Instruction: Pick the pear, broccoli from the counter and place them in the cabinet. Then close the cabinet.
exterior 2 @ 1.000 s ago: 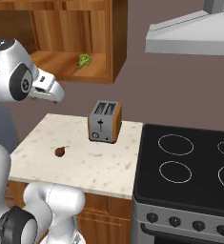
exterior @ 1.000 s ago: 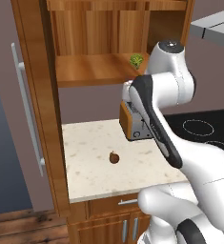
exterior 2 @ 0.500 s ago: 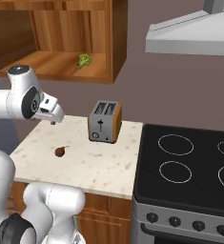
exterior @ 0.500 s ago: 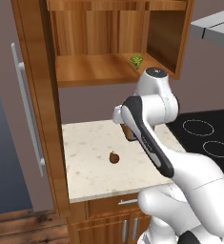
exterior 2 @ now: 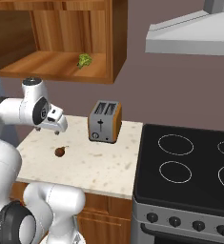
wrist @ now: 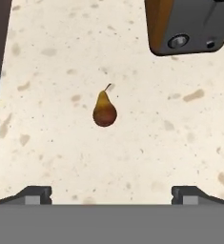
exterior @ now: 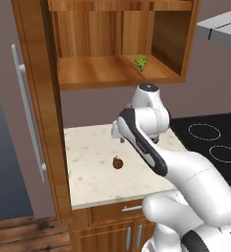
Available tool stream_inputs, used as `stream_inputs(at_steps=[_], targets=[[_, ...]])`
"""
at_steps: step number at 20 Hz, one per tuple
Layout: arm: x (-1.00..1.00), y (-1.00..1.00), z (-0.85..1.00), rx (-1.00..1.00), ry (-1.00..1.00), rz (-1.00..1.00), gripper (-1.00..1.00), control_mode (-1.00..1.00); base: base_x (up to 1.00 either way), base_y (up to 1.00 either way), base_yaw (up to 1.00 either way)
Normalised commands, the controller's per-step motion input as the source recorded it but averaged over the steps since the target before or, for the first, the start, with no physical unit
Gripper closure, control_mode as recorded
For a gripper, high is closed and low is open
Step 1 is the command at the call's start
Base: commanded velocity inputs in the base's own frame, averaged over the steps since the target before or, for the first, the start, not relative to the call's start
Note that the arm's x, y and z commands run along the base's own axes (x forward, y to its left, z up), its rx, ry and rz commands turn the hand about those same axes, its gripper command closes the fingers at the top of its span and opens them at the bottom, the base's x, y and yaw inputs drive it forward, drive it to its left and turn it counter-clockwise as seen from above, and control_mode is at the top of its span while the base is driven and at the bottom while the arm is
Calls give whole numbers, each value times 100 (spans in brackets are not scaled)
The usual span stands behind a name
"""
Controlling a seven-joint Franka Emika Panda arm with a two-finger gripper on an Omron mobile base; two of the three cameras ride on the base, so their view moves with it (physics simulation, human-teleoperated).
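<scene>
Pear (wrist: 104, 110) is lying loose on the speckled beige stone counter (exterior: 92, 172), roughly mid-slab, nearer the front edge than the toaster (exterior 2: 104, 121), which sits toward the back edge. It's small, brown and teardrop-shaped with a thin stem. Broccoli (exterior: 140, 62), a bumpy green floret, sits on the smooth wooden shelf of the cabinet (exterior: 107, 69), near its right wall, with the door swung wide. Gripper (wrist: 111, 193) hangs above the pear with jaws spread wide, holding nothing. Compared to a second ago, the arm has dropped from shelf height to just over the counter; pear and broccoli haven't budged.
</scene>
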Motion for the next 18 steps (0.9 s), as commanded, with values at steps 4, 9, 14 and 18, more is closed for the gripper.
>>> stream_inputs(at_steps=[4,9,14,18], targets=[[57,0,-45,0,5,0,-100,-100,0,0,0],[40,6,-56,0,5,0,-100,-100,0,0,0],[16,18,-52,0,6,0,-100,-100,0,0,0],[5,16,-46,0,7,0,-100,-100,0,0,0]])
